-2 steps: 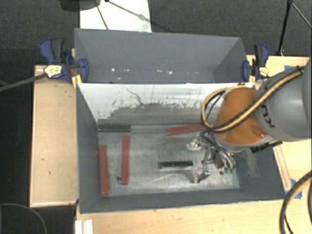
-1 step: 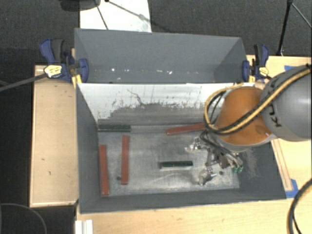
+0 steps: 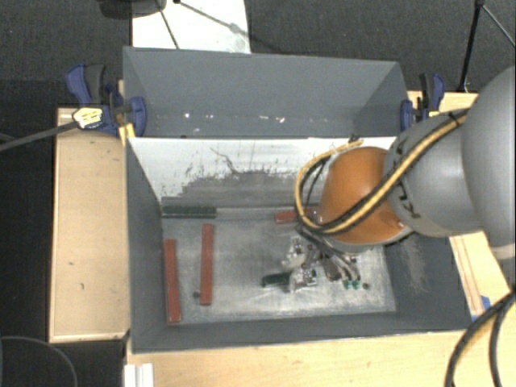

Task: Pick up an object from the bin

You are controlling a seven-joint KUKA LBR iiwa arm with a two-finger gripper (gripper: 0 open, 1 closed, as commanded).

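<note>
My gripper (image 3: 304, 268) is low over the floor of the bin, right of the middle, under the arm's orange cover. A small dark piece (image 3: 276, 280) lies on the floor just to its left, at its tip or touching it; I cannot tell which. A short orange-red block (image 3: 284, 216) lies behind the gripper near the back wall, partly hidden by the cover.
Two long red-brown sticks (image 3: 171, 280) (image 3: 207, 263) lie side by side in the left half, pointing front to back. A dark green stick (image 3: 188, 211) lies along the foot of the back wall at the left. The arm covers the right part of the bin.
</note>
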